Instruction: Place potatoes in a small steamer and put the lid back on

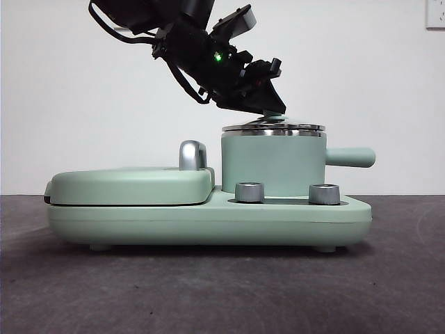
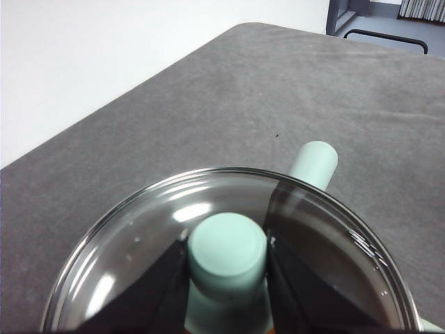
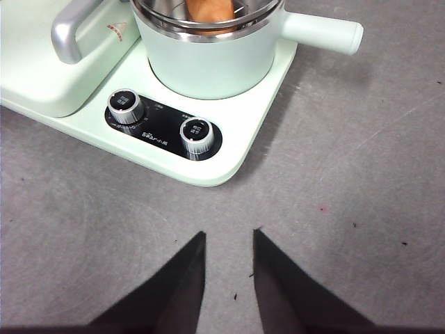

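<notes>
The small steamer (image 1: 273, 165) is a mint-green pot standing on the right half of the cooker base, its stubby handle (image 1: 351, 156) pointing right. The glass lid (image 1: 273, 128) lies at the pot's steel rim. My left gripper (image 1: 274, 113) comes down from the upper left and is shut on the lid's green knob (image 2: 228, 250), one jaw on each side of it. Through the pot's top, the orange-brown potatoes (image 3: 211, 8) show inside the steamer (image 3: 208, 59). My right gripper (image 3: 228, 268) hangs over bare table in front of the cooker, mostly shut and holding nothing.
The cooker base (image 1: 208, 223) carries a flat mint-green griddle cover (image 1: 132, 184) with a chrome handle (image 1: 192, 154) on its left half. Two steel dials (image 3: 125, 106) (image 3: 197, 134) sit on its front panel. Grey table surface surrounds the cooker.
</notes>
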